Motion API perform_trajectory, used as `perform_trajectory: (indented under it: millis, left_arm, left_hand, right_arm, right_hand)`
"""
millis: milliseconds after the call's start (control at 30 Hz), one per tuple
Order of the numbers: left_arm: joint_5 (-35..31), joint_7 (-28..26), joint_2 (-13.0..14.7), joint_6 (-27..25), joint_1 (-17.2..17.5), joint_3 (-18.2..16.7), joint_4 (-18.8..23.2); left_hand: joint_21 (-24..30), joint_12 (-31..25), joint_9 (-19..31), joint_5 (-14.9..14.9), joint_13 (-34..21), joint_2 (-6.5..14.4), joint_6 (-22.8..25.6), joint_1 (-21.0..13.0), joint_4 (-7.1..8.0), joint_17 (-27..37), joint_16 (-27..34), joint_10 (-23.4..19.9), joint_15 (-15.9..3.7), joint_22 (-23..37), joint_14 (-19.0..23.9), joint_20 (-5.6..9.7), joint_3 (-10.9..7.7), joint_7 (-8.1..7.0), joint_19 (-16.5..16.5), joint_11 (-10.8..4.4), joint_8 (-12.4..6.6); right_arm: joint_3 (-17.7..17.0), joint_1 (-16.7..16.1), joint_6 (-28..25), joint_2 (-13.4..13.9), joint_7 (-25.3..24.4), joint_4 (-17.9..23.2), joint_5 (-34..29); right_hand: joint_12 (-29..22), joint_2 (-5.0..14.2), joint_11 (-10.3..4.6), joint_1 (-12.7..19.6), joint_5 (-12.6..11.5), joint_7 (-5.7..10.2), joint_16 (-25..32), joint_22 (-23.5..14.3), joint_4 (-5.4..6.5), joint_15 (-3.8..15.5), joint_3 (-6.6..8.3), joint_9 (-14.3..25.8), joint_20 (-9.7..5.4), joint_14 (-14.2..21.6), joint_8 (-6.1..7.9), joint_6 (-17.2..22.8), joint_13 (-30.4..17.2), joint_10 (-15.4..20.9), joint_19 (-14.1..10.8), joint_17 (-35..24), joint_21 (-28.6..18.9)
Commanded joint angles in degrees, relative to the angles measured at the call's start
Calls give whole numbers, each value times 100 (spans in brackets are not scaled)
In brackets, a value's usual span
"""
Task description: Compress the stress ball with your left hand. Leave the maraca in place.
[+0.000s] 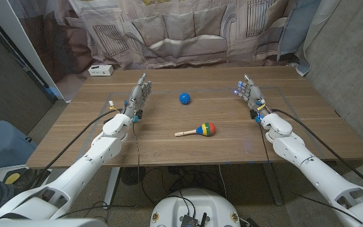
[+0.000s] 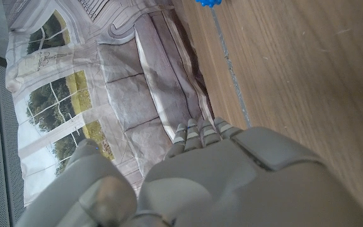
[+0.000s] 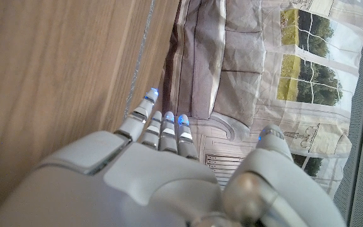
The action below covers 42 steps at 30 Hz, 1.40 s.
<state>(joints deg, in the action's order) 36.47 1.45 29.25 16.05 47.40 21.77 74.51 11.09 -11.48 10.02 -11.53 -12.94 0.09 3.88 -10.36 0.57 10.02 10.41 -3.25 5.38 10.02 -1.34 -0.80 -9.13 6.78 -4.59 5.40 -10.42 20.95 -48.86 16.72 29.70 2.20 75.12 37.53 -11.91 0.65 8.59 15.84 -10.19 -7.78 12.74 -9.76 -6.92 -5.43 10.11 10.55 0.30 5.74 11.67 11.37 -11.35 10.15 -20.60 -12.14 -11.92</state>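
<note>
Wooden table [image 1: 169,148] — stress ball [image 1: 184,98] beyond maraca [image 1: 200,130], untouched; left hand [image 1: 138,96] waits apart, fingers extended, empty; right hand [image 1: 250,93] seemingly likewise.

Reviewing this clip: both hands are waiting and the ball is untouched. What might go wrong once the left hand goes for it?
1. The ball is small, round and loose on the table; fingers closing from one side may roll it away from the left hand.
2. The maraca lies just in front of the ball, toward the robot. A low sweep of the arm might nudge it, though it must stay put.
3. The right hand is open and well apart, so it seems little threat.
</note>
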Motion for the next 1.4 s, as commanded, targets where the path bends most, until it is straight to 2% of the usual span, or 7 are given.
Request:
perform_trajectory:
  millis: [33, 367, 500, 700, 833, 1000, 1400]
  left_arm:
    - [-167, -162, 15, 77, 22, 12, 135]
    - [-625, -444, 259, 92, 75, 52, 504]
    - [-800, -635, 316, 223, 180, 1, 702]
    - [-1279, -988, 519, 58, 232, 22, 984]
    - [-1411, -1133, 522, -38, 215, 29, 1049]
    - [-1494, -1145, 585, -49, 218, 13, 1170]
    - [-1736, -1231, 548, 380, 193, -76, 1120]
  left_hand:
    - [67, -72, 17, -14, 9, 13, 112, -101, -46, 21, 72, -153, 9, 28, 148, -56, -57, 33, 94, 19, -80]
    - [133, -145, 18, 2, 68, 28, 286, -216, -138, 19, 119, -373, -25, 25, 388, -106, -83, 27, 348, -1, -114]
    - [179, -176, 21, 10, 89, 28, 396, -274, -186, 20, 147, -479, -21, 25, 537, -141, -94, 5, 527, 22, -137]
    - [201, -196, 23, 15, 103, 28, 506, -317, -223, 20, 160, -560, -34, 24, 646, -131, -101, 12, 648, -3, -157]
    - [213, -228, 26, 19, 113, 23, 621, -349, -253, 21, 168, -669, -29, 24, 742, -151, -103, 22, 738, 36, -178]
    - [219, -244, 27, 22, 119, 22, 659, -372, -275, 22, 180, -736, -47, 24, 833, -170, -105, 14, 804, 24, -173]
    - [255, -306, 34, 31, 131, 62, 917, -474, -353, 24, 203, -996, -67, 27, 1121, -226, -138, -39, 1072, 31, -201]
  right_arm:
    - [-79, -151, 144, 38, 79, 73, 97]
    - [-131, -162, 483, 114, 327, -18, 52]
    - [-144, -63, 525, 163, 639, -185, 151]
    - [-187, 26, 564, 181, 976, -356, 322]
    - [-140, 222, 480, 220, 1312, -619, 377]
    - [-179, 180, 431, 224, 1217, -509, 407]
    - [-308, -137, 489, 231, 912, -97, 471]
  right_hand:
    - [-35, 2, 11, 40, -35, -60, 24, -10, 7, -22, 43, 31, 4, 24, 21, 42, -21, 45, -29, -21, -33]
    - [-17, 25, 9, 41, -35, -49, 8, -10, 10, -33, 46, 31, 18, 5, 10, 37, -13, 30, -2, -18, -9]
    - [5, 70, 4, 68, -40, -64, -12, -9, 5, -20, 67, 30, -24, -31, -11, -1, -8, -9, 0, -15, 1]
    - [26, 92, 6, 82, -39, -67, -38, -8, 0, -16, 75, 30, -37, -83, -22, -18, -3, -48, 62, -12, 36]
    - [19, 100, 7, 89, -39, -64, -41, -7, -3, -13, 78, 30, -35, -85, -18, -5, -2, -28, 64, -11, 39]
    - [20, 110, 5, 96, -39, -62, -40, -7, -6, -12, 81, 31, -34, -79, -18, 0, 0, -27, 65, -10, 43]
    - [8, 121, 9, 94, -35, -59, -30, -6, -5, -37, 77, 31, -22, -41, -10, 34, 4, 19, 34, -10, 40]
